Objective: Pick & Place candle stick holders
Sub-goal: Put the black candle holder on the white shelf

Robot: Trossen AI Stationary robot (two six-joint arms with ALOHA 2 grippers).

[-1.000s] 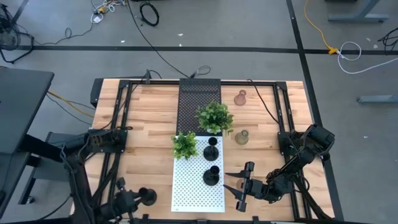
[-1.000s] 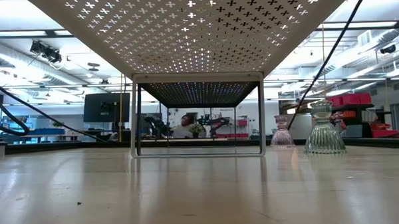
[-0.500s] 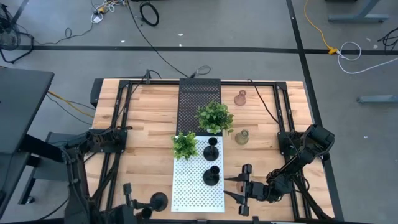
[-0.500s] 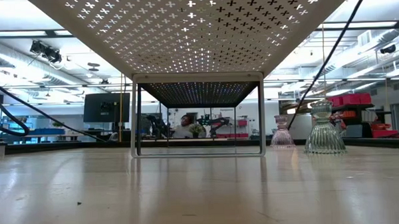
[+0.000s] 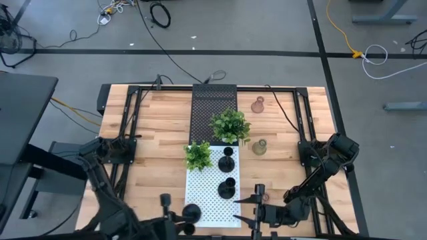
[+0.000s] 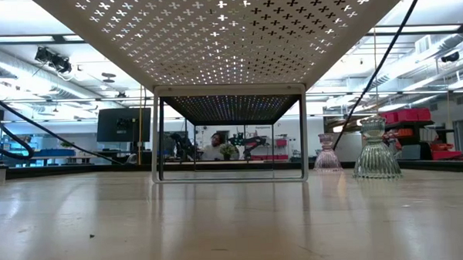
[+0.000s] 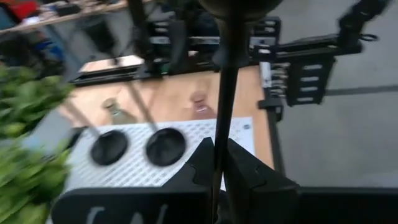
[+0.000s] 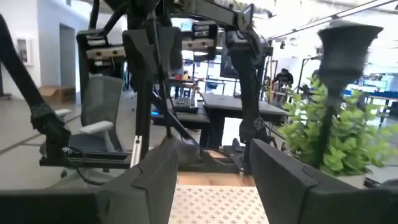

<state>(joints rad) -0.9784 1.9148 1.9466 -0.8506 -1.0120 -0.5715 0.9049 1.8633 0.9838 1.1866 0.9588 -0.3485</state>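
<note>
Since a second ago, the left gripper (image 5: 175, 215) has carried a black holder (image 5: 191, 213) onto the white rack (image 5: 207, 197), jaws clamped on its stiff, slim stem; the right gripper (image 5: 254, 208) waits beside, jaws half open.

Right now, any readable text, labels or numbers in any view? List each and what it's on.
None can be read.
White marks on the left tool body, left wrist view: cut off at the frame edge, unreadable.
Small mark on the white shelf corner, left wrist view: blurred.
Monitor in the room, low view: no legible text.
</note>
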